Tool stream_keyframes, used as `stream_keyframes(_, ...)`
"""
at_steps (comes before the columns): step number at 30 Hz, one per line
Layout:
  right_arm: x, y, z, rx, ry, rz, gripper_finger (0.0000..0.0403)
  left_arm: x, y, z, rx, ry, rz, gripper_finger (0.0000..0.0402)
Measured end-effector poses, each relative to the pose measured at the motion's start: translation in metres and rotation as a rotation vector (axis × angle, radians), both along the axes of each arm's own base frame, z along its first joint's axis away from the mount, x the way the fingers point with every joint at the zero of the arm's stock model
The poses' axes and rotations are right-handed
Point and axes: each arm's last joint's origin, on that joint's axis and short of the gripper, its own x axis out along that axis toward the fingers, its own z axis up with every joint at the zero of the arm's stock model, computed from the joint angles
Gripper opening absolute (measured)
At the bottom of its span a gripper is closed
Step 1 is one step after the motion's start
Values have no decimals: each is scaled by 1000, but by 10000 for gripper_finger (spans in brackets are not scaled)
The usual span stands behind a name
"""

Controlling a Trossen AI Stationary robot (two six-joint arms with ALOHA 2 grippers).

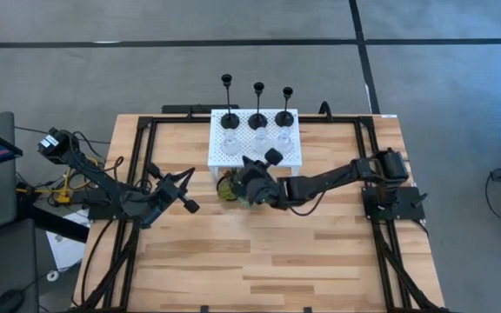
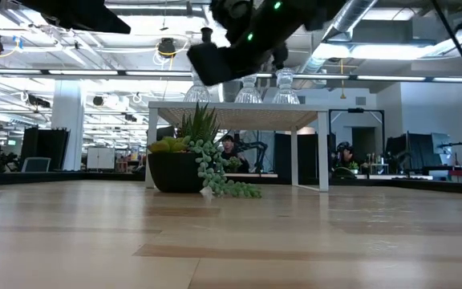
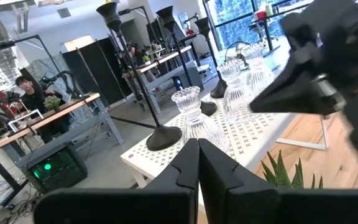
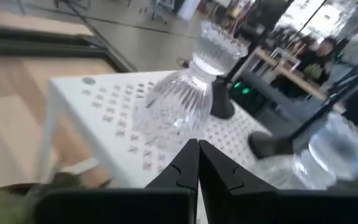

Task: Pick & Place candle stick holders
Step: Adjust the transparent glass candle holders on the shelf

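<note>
Three black candle stick holders stand by their round bases in the far row on the white perforated stand. Three short clear glass holders stand in the near row; they also show in the left wrist view and the low view. My right gripper is shut and empty, raised at the stand's near edge, pointing at a glass holder. My left gripper is shut and empty, left of the stand, above the table.
A small green potted plant sits on the table just in front of the stand, under my right gripper. Black frame rails run along the table's left, right and far sides. Bare wood lies toward the near edge.
</note>
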Motion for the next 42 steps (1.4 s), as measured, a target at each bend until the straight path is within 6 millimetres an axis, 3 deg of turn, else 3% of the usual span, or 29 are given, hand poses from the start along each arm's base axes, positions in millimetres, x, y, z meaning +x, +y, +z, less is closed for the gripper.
stream_keyframes(9,-36,20,20,63,3,-69,0,0,0,0,0,0,0,4)
stream_keyframes(14,-49,27,19,44,68,-94,0,0,0,0,0,0,0,4)
stream_keyframes(30,-58,16,12,10,146,-161,0,0,0,0,-2,-3,0,4)
stream_keyframes(34,-58,12,15,77,224,-73,0,0,0,0,-2,-3,0,4)
stream_keyframes(42,-62,20,55,163,233,258,0,0,0,0,-2,-3,-1,4)
